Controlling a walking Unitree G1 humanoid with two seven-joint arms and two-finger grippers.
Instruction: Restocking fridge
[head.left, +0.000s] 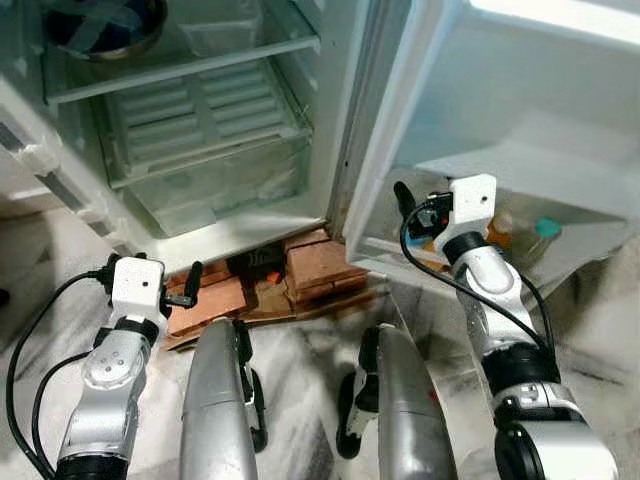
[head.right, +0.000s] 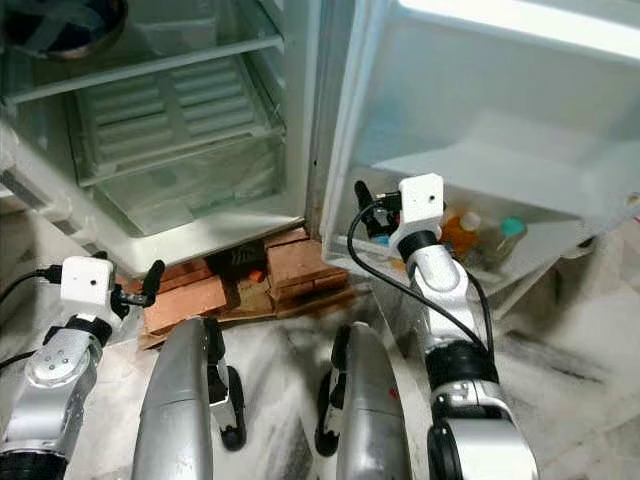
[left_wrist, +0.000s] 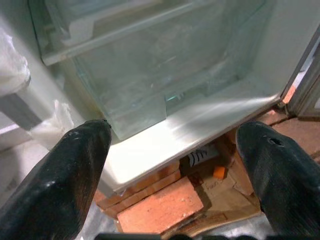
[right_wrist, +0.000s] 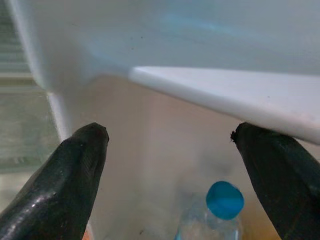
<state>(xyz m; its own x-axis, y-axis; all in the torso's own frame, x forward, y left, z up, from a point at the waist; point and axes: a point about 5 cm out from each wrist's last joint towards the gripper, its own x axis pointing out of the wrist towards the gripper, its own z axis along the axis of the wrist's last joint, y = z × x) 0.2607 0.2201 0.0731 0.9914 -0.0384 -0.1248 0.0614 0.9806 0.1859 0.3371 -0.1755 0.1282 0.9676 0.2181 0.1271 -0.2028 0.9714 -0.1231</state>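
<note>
The fridge stands open, with a bowl on one shelf and a clear crisper drawer (head.left: 225, 185) at the bottom. Its door's lower bin (head.right: 560, 262) holds a bottle with a teal-blue cap (head.right: 511, 228) and an orange bottle (head.right: 462, 232). My right gripper (head.right: 372, 212) is raised at the near end of that bin, open and holding nothing. The blue cap (right_wrist: 225, 200) sits just below and beyond its fingers. My left gripper (left_wrist: 172, 127) hangs low in front of the fridge's bottom edge, open and empty, with one black finger (head.left: 190, 282) showing in the left eye view.
A dark metal bowl (head.left: 105, 25) sits on the fridge's upper shelf. Red bricks (head.left: 315, 265) and cardboard prop up the fridge base. My silver legs (head.left: 215, 400) stand on the marbled floor (head.left: 300, 400). The open door (head.left: 520, 110) closes off the right side.
</note>
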